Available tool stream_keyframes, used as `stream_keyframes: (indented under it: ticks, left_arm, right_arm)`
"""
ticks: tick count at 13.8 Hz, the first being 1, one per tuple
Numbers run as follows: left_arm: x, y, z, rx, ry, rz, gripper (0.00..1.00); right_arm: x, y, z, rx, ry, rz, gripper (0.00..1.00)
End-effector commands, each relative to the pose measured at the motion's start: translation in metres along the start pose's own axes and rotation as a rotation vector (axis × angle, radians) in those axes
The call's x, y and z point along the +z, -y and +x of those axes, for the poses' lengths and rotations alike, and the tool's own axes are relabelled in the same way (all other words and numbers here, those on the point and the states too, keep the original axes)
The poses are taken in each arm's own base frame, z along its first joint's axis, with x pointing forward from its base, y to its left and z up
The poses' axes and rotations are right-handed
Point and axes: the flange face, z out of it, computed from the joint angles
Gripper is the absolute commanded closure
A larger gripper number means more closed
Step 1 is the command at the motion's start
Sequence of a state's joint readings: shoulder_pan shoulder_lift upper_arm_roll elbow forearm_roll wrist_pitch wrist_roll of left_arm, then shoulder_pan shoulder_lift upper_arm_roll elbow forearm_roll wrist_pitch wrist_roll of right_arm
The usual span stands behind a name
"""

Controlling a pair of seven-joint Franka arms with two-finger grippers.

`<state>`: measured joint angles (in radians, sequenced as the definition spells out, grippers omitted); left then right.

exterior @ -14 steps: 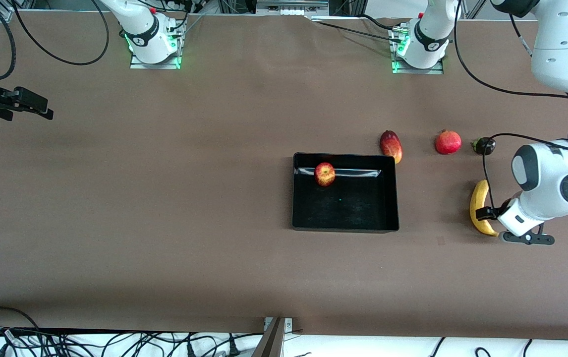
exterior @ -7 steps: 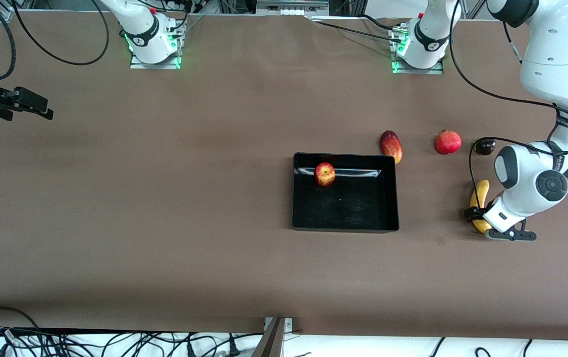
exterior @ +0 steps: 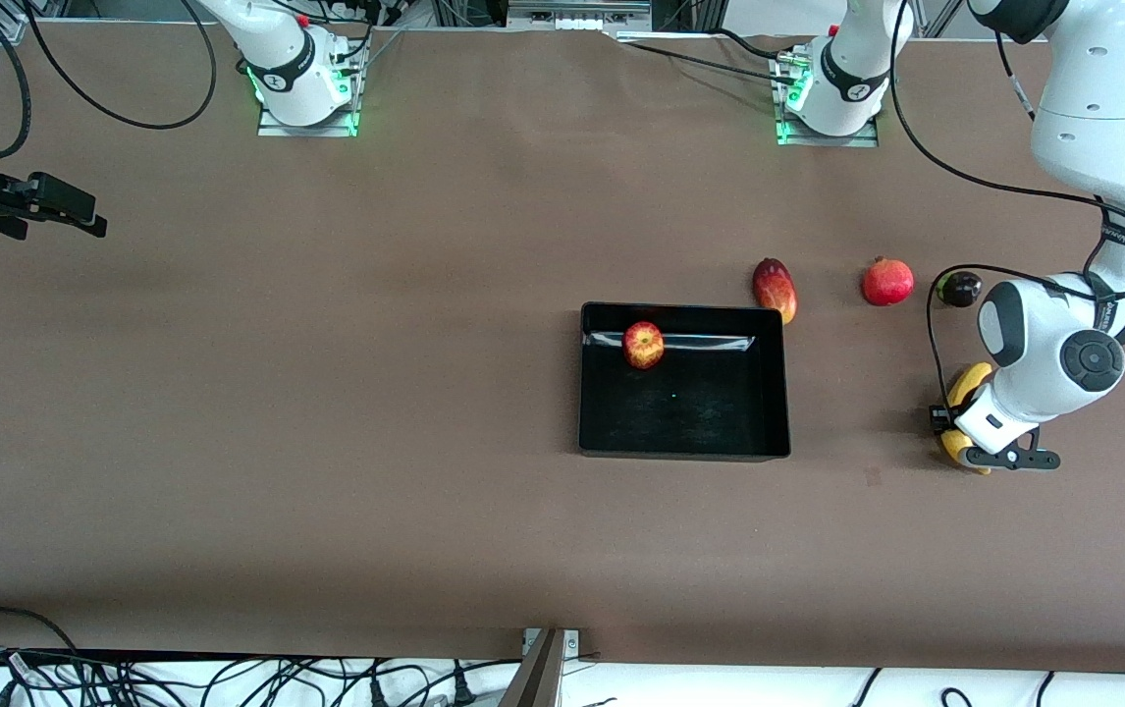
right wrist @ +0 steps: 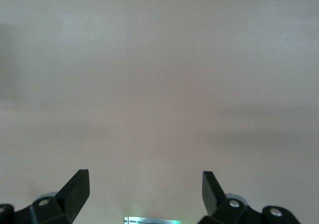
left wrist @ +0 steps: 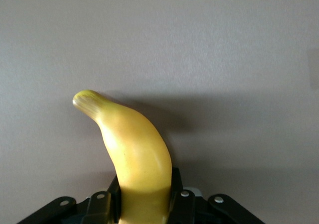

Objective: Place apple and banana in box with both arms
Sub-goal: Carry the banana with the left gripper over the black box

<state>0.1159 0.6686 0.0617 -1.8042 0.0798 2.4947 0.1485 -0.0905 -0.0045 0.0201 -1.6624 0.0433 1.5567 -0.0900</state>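
The yellow banana is on the table toward the left arm's end, beside the box. My left gripper is shut on its middle, and the arm hides most of it. In the left wrist view the banana sticks out from between the fingers of the left gripper, stem tip forward. The red and yellow apple lies inside the black box, near the wall toward the robots' bases. My right gripper waits open over the table at the right arm's end, and the right gripper holds nothing.
An oval red-yellow fruit lies against the box's corner on the bases' side. A round red fruit with a crown and a small dark fruit sit beside it toward the left arm's end. Bare brown table surrounds the box.
My left gripper has come down over the banana and shut on it. The banana's end has swung slightly under the wrist. The right arm, apple and box have not moved.
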Motion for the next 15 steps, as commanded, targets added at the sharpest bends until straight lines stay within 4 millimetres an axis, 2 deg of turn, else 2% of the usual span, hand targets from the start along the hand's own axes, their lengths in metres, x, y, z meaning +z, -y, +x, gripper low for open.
stream_keyframes:
  ticks: [1,3,4,6,9,10,11,12,14,15]
  left_arm:
    - [-0.04,-0.003,-0.01,0.009,0.068,0.004,1.0]
    - [-0.075,-0.018,-0.009,0.009,0.092,-0.007,1.0]
    - [-0.099,-0.044,-0.006,0.008,0.093,-0.009,1.0]
    - [-0.135,-0.08,0.0,-0.037,0.113,-0.005,1.0]
    - [-0.187,-0.161,0.012,-0.136,0.118,-0.052,1.0]
    - [-0.2,-0.18,0.015,-0.191,0.112,-0.054,1.0]
    - [-0.207,-0.21,0.015,-0.226,0.105,-0.055,1.0]
    - [-0.212,-0.231,0.016,-0.263,0.1,-0.072,1.0]
    - [-0.215,-0.267,0.022,-0.315,0.094,-0.096,1.0]
    - [-0.21,-0.279,0.022,-0.337,0.101,-0.092,1.0]
  right_arm:
    - [-0.001,-0.007,-0.003,0.014,0.005,0.023,0.0]
    - [-0.001,-0.007,-0.003,0.014,0.003,0.023,0.0]
    - [0.0,-0.007,-0.002,0.014,0.004,0.025,0.0]
    - [0.0,-0.006,-0.001,0.014,0.004,0.03,0.0]
    - [0.0,-0.006,-0.001,0.014,0.004,0.03,0.0]
    - [0.0,-0.006,-0.001,0.014,0.004,0.03,0.0]
    - [0.0,-0.006,-0.001,0.014,0.004,0.03,0.0]
    - [0.0,-0.006,-0.001,0.014,0.004,0.03,0.0]
    - [0.0,-0.005,-0.001,0.013,0.004,0.029,0.0]
    - [0.0,-0.006,-0.001,0.014,0.004,0.03,0.0]
